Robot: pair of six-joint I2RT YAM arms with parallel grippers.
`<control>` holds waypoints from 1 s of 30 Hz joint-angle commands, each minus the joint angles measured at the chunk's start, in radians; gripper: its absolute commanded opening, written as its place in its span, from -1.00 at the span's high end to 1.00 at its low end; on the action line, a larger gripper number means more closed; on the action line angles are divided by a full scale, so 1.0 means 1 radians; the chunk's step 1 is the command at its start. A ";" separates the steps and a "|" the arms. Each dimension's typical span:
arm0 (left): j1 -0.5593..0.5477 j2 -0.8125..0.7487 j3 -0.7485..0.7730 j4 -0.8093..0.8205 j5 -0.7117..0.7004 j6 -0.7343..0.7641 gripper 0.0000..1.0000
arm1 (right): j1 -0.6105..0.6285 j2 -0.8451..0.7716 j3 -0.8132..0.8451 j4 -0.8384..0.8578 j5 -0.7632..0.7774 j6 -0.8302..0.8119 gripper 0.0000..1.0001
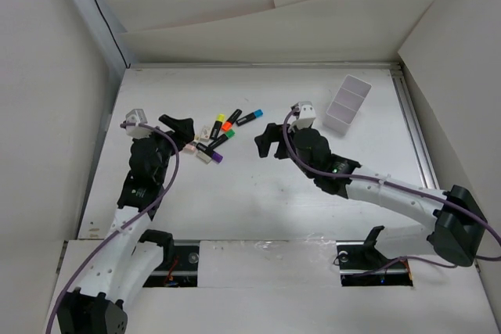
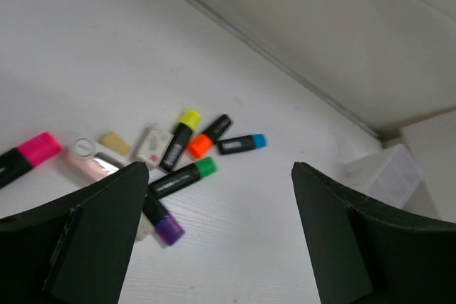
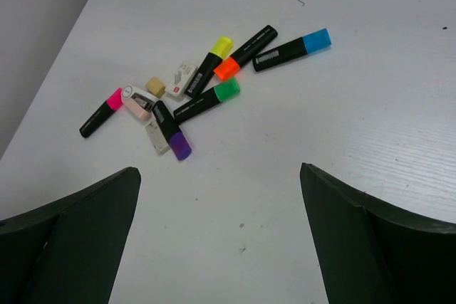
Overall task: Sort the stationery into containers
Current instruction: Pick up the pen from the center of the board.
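Note:
Several short highlighter markers (image 1: 219, 134) lie in a loose cluster left of the table's middle. In the right wrist view their caps show yellow (image 3: 222, 45), orange (image 3: 227, 68), blue (image 3: 317, 40), green (image 3: 227, 90), purple (image 3: 180, 146) and pink (image 3: 114, 97). The pale divided tray (image 1: 347, 103) stands at the back right and looks empty; it shows faintly in the left wrist view (image 2: 385, 174). My left gripper (image 1: 181, 131) (image 2: 218, 174) is open and empty, just left of the cluster. My right gripper (image 1: 265, 140) (image 3: 219, 171) is open and empty, right of the cluster.
Small erasers lie among the markers: a tan one (image 3: 155, 86), two white ones (image 3: 182, 78) and a pale pink one (image 3: 137, 102). White walls (image 1: 235, 37) close the table at the back and both sides. Bare tabletop (image 1: 266, 193) lies in front of the markers.

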 commanded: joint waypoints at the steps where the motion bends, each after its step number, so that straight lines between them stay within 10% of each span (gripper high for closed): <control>1: -0.005 0.050 0.068 -0.169 -0.186 -0.031 -0.54 | 0.009 0.007 0.049 0.029 -0.075 -0.014 -1.00; 4: -0.005 0.127 0.108 -0.243 -0.235 -0.060 -0.08 | 0.009 0.007 0.049 0.029 -0.125 -0.023 -1.00; 6: -0.005 0.168 0.122 -0.278 -0.255 -0.070 -0.01 | 0.009 0.007 0.049 0.029 -0.143 -0.034 0.39; 9: -0.005 0.256 0.165 -0.350 -0.324 -0.100 -0.08 | 0.009 -0.002 0.049 0.029 -0.138 -0.023 1.00; 14: -0.005 0.333 0.192 -0.426 -0.405 -0.129 -0.30 | 0.009 -0.013 0.049 0.029 -0.142 -0.023 0.94; 21: -0.005 0.441 0.231 -0.479 -0.469 -0.119 -0.43 | 0.009 -0.056 0.049 0.029 -0.153 -0.014 0.33; 30: -0.005 0.679 0.379 -0.614 -0.481 -0.034 -0.38 | 0.009 -0.074 0.040 0.029 -0.133 -0.014 0.25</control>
